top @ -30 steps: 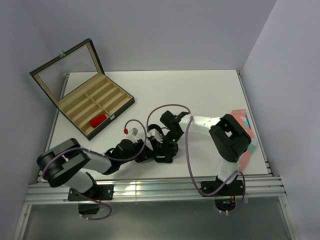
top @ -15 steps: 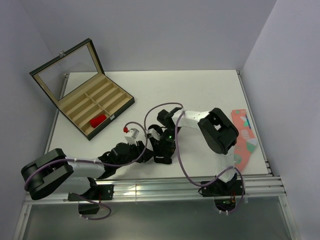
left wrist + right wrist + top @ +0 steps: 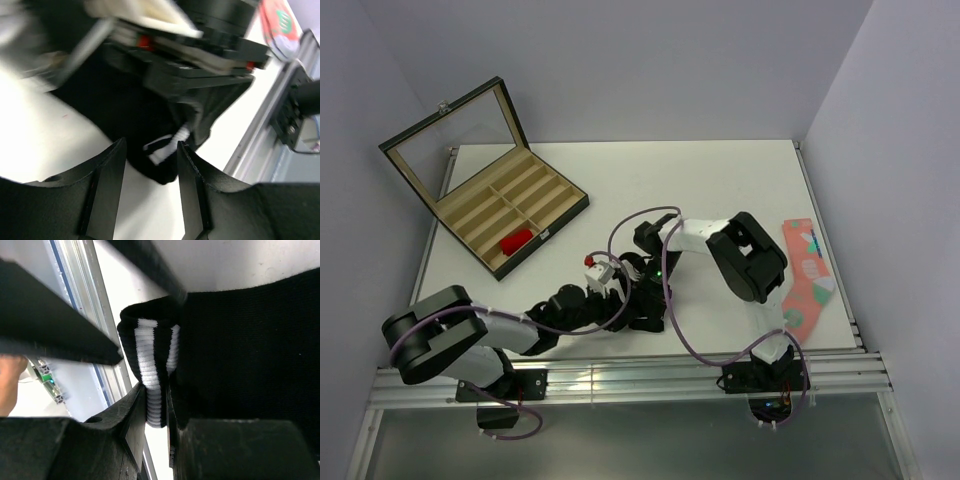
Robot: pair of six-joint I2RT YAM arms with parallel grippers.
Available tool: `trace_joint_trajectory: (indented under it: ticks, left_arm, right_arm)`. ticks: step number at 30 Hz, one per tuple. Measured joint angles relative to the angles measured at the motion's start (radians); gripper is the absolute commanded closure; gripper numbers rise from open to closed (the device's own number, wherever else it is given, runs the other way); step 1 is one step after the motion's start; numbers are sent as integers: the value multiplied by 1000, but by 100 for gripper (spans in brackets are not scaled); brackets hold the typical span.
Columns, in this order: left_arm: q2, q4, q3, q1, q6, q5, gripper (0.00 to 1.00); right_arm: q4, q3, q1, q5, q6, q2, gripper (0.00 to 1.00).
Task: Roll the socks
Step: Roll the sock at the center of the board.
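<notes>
Two grippers at the black sock [image 3: 240, 340]: right gripper [image 3: 155, 410] pinches its striped cuff [image 3: 147, 350], left gripper [image 3: 150, 175] part open, empty. I'd pin the sock with left before tucking.

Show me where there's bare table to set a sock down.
Widest bare patch: far half of the table, between box and pink sock. Crowded: near centre, where left gripper and right gripper meet on the black sock.

White table [image 3: 720, 180], plain pale walls [image 3: 650, 60] on three sides, aluminium rail [image 3: 620, 372] along near edge, even light.
</notes>
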Motion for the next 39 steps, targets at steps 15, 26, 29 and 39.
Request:
trace_joint_trajectory:
  ticks: [15, 26, 29, 39]
  left_arm:
    - [150, 90, 50, -1, 33, 156, 50]
    - [194, 102, 71, -1, 16, 175, 90]
    - [203, 109, 76, -2, -1, 177, 100]
    - [282, 130, 129, -20, -158, 170, 100]
  right_arm:
    - [-16, 10, -13, -19, 1, 21, 84]
    - [-14, 9, -17, -4, 26, 21, 79]
    - [-9, 0, -17, 1, 47, 17, 69]
    - [181, -195, -62, 146, 138, -249, 52]
